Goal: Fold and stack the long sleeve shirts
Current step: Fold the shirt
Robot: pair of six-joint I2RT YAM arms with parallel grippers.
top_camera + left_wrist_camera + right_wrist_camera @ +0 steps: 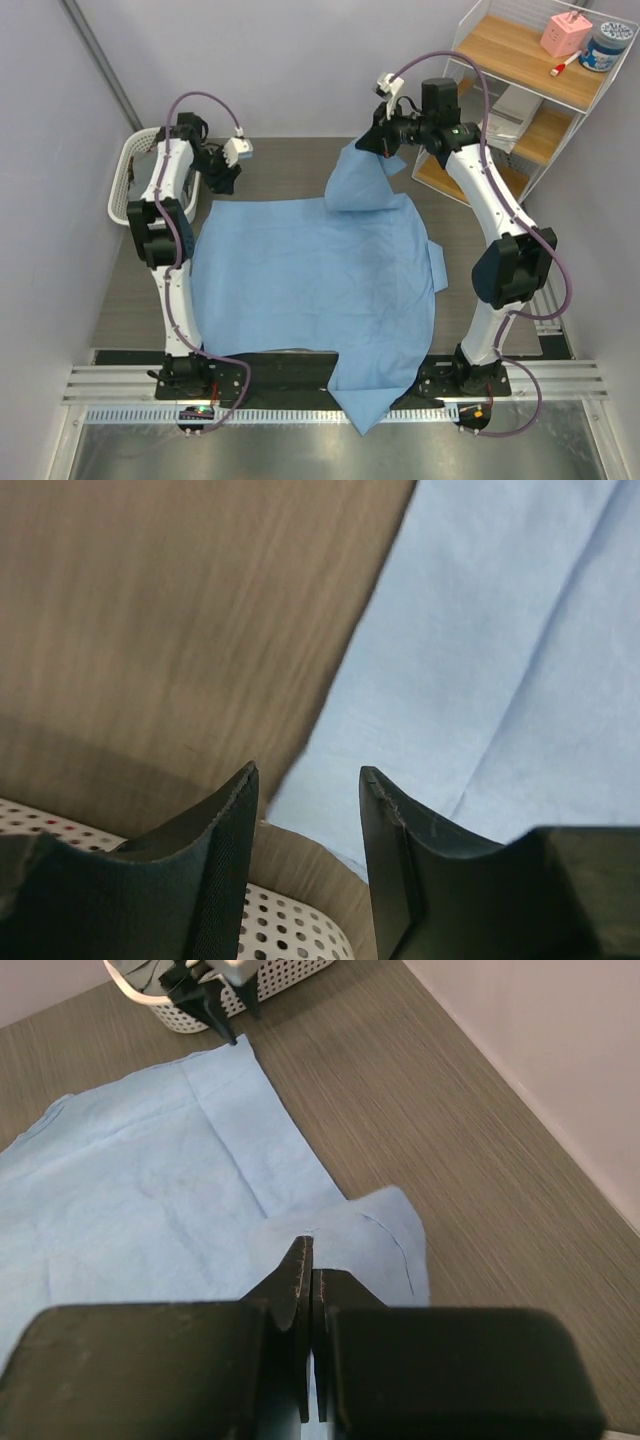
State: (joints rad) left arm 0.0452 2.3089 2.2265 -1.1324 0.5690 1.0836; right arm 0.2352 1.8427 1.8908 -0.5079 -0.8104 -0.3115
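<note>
right pincer (310, 1255) | pinches light blue shirt (310, 280) corner aloft | left pincer (308, 785) parted beside edge

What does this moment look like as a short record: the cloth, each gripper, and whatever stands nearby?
garment: light blue cloth long sleeve shirt, spread mostly flat on the wood-grain table, one part hanging over the near edge
right gripper: shut on the shirt's far right part, which is raised off the table
left gripper: open, holding nothing, above the shirt's far left corner
nearby: white perforated plastic basket at the far left; white wire shelf with wooden boards at the far right
fold state: no fold completed yet
</note>
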